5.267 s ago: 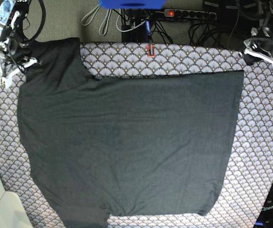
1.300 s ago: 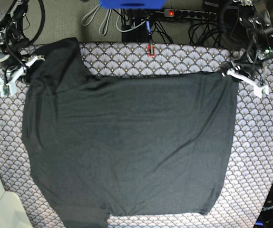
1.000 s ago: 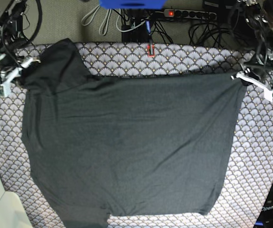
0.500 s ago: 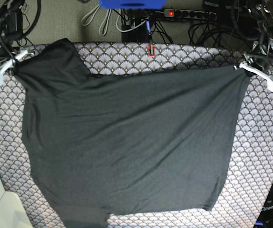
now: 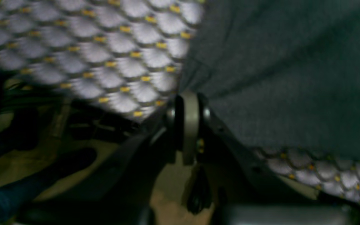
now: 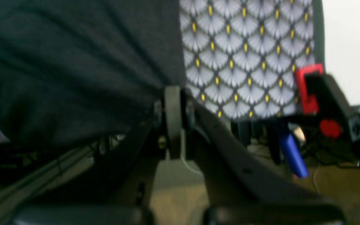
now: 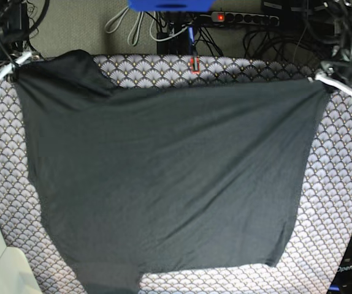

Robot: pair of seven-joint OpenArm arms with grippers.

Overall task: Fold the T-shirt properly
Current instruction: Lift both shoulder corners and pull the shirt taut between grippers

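Note:
The dark charcoal T-shirt (image 7: 164,177) is stretched out over the patterned table, plain side up. In the base view my left gripper (image 7: 323,80) is shut on the shirt's far right corner. My right gripper (image 7: 11,69) is shut on the far left corner by the sleeve. Both corners are lifted and pulled taut. In the left wrist view the closed gripper (image 5: 188,103) pinches the fabric (image 5: 286,78). In the right wrist view the closed gripper (image 6: 173,103) pinches the fabric (image 6: 73,62). No print shows.
The table wears a grey scallop-patterned cloth (image 7: 341,202). A red clip (image 7: 194,64) sits at the far edge. Cables and a power strip (image 7: 243,18) lie behind the table. A white box (image 7: 1,269) stands at the near left.
Both grippers closed on the shirt's far corners, then lifted them. The shirt's top edge is now taut and higher in the base view.

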